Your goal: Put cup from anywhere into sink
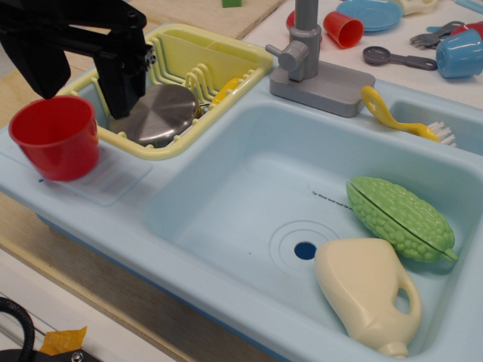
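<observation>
The large red cup (55, 138) stands upright on the flat left ledge of the light-blue sink unit, beside the yellow dish rack. The sink basin (226, 204), with a dark-blue drain hole (305, 250), lies to the cup's right. My black gripper (81, 99) hangs open just above and behind the cup. Its left finger (38, 72) ends near the cup's far rim. Its right finger (121, 87) hangs over the dish rack edge. Neither finger visibly grips the cup.
The yellow dish rack (219, 56) holds a metal bowl (160, 113). A green gourd (400, 219) and a cream jug (368, 294) lie in the basin's right side. A grey faucet (306, 53), a yellow brush (400, 119), a small red cup (344, 30) and a blue cup (459, 53) sit behind.
</observation>
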`<act>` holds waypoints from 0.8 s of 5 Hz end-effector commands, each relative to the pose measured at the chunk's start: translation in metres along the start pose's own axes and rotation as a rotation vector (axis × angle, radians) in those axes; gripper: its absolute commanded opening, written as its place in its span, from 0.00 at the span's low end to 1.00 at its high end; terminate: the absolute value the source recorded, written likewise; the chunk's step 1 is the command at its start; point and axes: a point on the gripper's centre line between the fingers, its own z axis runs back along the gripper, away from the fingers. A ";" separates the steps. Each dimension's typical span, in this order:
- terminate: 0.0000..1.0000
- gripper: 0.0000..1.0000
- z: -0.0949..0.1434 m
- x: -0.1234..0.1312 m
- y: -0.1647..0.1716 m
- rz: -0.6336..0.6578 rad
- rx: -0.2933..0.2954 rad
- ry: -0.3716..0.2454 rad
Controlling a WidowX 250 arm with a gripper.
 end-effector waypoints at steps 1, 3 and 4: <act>0.00 1.00 0.000 0.000 0.000 0.000 0.000 0.000; 0.00 1.00 -0.016 -0.005 0.013 0.044 -0.018 0.033; 0.00 1.00 -0.022 -0.005 0.017 0.045 -0.026 0.047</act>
